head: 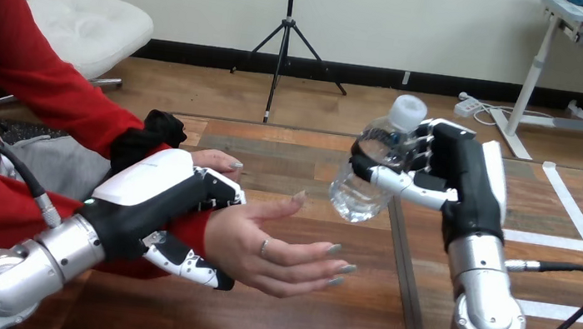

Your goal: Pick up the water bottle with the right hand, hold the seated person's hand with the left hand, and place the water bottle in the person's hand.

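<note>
Left hand (158,198): fingers curled over the top of the person's wrist (216,235), thumb underneath. Clamped on the wrist.

Person's hand (277,251): on its side, thumb up, fingers stretched toward the view's right, held above the table (318,327).

Right hand (455,172): wrapped round the bottle (367,174), thumb across the front. Bottle is in the air, cap uppermost and leaning right. It sits above and to the right of the open hand. Its base is near the person's thumb but clear of it.

Step in hand, as I judge it: bring the bottle down into the hand. Pick-up and wrist hold look done.

How to do it well:
- Move the bottle left and down so it meets the palm, not the fingertips.
- Straighten the tilt on the way, so the person's fingers can wrap round it.
- Keep the left grip steady but light, so the hand stays still.
- Open the right fingers only once the bottle is against the palm and the person's fingers have closed round it.

Risk: releasing high, so the bottle drops onto the table.
</note>
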Motion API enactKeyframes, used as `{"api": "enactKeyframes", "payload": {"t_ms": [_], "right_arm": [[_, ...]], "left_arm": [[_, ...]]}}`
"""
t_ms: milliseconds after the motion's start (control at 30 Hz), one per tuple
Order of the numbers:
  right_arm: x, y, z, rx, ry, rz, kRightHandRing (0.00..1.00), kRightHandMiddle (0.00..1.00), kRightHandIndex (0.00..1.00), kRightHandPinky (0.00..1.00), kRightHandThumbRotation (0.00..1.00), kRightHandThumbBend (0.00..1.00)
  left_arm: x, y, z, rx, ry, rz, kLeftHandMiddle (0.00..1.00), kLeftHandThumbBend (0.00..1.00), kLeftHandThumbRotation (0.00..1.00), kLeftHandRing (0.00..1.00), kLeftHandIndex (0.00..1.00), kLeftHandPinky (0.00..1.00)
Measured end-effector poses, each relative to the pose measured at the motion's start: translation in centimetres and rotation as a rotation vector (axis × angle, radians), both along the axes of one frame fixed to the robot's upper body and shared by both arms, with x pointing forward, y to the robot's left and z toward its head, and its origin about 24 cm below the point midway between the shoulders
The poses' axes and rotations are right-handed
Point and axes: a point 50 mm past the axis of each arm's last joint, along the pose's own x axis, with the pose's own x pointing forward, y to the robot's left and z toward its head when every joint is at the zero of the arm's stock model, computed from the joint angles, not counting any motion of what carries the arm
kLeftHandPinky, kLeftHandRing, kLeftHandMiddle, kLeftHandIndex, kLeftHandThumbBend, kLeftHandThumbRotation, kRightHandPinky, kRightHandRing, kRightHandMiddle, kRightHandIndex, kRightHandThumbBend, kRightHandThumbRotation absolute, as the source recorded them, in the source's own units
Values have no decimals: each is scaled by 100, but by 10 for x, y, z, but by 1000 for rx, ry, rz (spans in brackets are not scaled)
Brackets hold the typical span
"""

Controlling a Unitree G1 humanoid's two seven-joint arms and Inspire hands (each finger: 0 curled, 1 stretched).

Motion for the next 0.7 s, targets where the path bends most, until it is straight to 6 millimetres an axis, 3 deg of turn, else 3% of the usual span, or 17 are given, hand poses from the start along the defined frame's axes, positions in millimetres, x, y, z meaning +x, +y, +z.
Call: {"api": "enactKeyframes", "payload": {"t_ms": [700], "right_arm": [[-6, 23, -24, -9, 61, 58, 31, 37, 42, 25, 0, 88]], "left_arm": [[3, -14, 6, -46, -33, -28, 44, 69, 17, 34, 48, 26]]}}
